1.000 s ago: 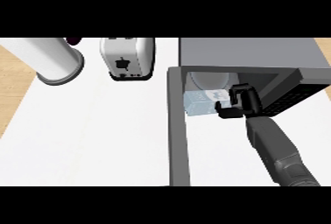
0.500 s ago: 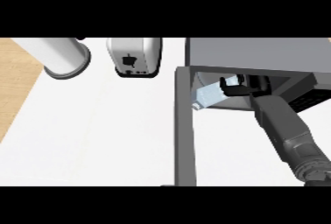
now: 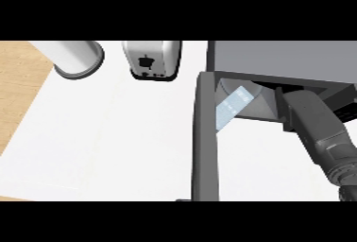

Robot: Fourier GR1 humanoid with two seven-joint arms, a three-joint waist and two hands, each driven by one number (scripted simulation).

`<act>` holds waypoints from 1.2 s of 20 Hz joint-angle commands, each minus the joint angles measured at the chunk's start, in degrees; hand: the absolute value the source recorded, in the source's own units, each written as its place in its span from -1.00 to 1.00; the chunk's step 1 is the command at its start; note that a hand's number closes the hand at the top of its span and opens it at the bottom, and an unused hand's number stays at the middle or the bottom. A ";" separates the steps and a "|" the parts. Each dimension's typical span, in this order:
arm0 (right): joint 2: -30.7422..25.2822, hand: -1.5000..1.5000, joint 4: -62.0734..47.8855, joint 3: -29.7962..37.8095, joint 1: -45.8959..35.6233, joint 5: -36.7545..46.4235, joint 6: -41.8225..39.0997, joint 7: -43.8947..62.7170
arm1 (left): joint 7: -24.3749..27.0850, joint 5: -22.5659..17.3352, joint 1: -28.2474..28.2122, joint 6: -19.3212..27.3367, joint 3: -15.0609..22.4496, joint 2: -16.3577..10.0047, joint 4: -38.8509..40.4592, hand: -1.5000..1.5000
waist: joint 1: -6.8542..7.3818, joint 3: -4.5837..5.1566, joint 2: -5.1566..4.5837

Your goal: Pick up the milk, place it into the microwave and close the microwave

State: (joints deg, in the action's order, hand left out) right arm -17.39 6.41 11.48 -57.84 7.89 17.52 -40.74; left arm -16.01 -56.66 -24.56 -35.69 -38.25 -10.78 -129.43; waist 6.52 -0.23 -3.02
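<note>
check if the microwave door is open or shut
Open. The door stands swung out toward the view's lower edge, and the microwave shows its cavity, with the milk leaning inside.

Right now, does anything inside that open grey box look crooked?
Yes: the pale blue milk carton leans at a slant inside the open grey microwave rather than standing upright.

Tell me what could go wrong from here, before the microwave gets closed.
1. The milk carton leans tilted at the left of the microwave opening, right by the open door. It may topple or block the door when it swings shut.
2. The right forearm reaches inside beside the carton. Pulling it out could knock the carton over.
3. The right hand is hidden in the cavity, so release cannot be confirmed.
</note>
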 commanded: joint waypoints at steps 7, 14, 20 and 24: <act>-2.60 1.00 -0.90 0.94 -1.30 -0.43 5.23 0.58 | 0.04 0.44 3.22 0.21 0.38 -1.66 1.56 -1.00 | 2.28 -0.20 -1.48; -4.18 1.00 -1.69 1.14 -2.27 -1.02 5.33 0.99 | -0.52 0.43 4.55 0.29 0.84 -2.96 2.42 -1.00 | 3.40 -0.24 -1.91; -5.80 1.00 -2.68 1.17 -2.31 -1.59 5.00 0.25 | -0.35 1.49 5.64 -0.06 0.29 -3.81 4.00 -1.00 | 3.76 -0.19 -2.16; -5.85 1.00 -3.75 1.19 -2.46 -2.14 5.50 -0.05 | 0.02 2.62 6.04 -0.25 -0.15 -3.80 3.91 -1.00 | 4.59 -0.19 -2.28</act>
State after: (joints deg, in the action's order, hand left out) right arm -19.85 2.02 15.00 -59.05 3.23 23.79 -41.48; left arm -16.40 -54.71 -18.80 -35.41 -37.94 -14.48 -125.83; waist 9.58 0.26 -3.72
